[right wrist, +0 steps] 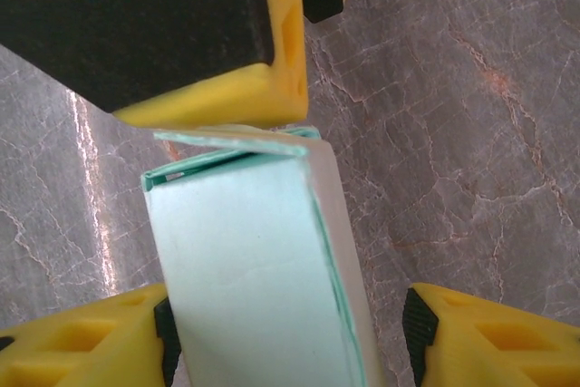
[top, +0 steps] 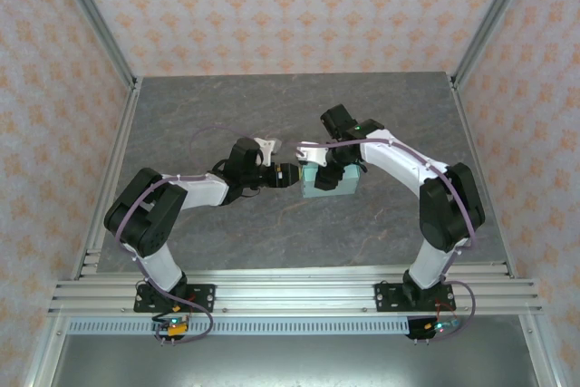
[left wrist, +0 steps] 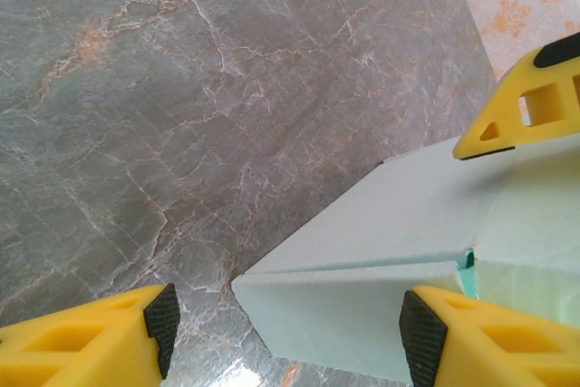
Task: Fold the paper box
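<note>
The paper box (top: pixel 326 184), pale mint card folded into a small shallow box, lies on the grey marble table (top: pixel 227 115) between my two grippers. My left gripper (top: pixel 292 175) reaches it from the left and stands open (left wrist: pixel 292 333). The box's corner (left wrist: pixel 362 305) sits between its jaws, close against the right pad (left wrist: pixel 419 337) and well apart from the left pad (left wrist: pixel 163 325). My right gripper (top: pixel 337 172) straddles the box (right wrist: pixel 245 260) from above, open (right wrist: pixel 293 342), with a gap at its right pad (right wrist: pixel 419 337). The end flap (right wrist: pixel 227 144) is slightly ajar.
Aluminium frame posts (top: pixel 100 24) and patterned walls (top: pixel 290 6) bound the table. The rail holding the arm bases (top: pixel 290 292) runs along the near edge. The right arm's yellow finger (left wrist: pixel 530 106) rests over the box's far side. The left gripper's black body (right wrist: pixel 136 24) sits just beyond the flap.
</note>
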You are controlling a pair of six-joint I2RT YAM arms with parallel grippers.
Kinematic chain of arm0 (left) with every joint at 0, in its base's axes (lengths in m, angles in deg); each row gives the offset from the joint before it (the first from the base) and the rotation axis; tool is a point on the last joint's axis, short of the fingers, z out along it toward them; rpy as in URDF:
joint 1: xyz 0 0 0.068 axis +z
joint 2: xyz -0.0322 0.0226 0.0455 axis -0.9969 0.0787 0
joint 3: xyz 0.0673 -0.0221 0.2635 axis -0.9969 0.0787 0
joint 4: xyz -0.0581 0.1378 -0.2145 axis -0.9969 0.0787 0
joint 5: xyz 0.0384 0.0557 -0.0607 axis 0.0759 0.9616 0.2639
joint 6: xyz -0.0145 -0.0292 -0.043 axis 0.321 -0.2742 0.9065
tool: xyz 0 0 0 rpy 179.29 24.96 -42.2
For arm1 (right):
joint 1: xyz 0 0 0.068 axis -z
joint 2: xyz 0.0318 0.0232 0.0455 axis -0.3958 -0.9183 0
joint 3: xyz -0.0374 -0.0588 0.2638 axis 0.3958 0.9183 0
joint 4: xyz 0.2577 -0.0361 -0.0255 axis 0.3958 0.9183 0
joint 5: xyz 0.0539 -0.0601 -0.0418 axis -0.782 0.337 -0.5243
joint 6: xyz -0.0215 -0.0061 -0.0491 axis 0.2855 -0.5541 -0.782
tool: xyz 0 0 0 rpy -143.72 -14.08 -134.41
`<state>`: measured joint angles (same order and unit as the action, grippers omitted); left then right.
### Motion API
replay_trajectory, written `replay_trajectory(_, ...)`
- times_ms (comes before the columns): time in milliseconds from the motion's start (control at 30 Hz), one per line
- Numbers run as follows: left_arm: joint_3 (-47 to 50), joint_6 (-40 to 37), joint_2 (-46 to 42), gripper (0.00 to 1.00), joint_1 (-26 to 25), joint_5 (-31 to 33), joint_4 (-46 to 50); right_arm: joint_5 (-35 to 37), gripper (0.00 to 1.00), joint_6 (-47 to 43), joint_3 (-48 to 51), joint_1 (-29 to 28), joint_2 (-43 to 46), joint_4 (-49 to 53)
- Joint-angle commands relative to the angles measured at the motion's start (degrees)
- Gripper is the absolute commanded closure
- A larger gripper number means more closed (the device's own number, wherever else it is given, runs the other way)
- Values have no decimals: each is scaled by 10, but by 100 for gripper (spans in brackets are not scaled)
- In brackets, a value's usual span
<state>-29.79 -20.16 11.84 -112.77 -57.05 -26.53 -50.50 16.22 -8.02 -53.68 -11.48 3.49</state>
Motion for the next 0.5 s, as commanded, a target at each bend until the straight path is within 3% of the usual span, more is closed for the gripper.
replay_trajectory(0,-12,-1,-7,31,-2,-3,-5,6,35,-31,11,-11,21,-6)
replay_trajectory(467,-15,7,-33,30,10,-16,-9,1,56,-63,31,-16,34,-24)
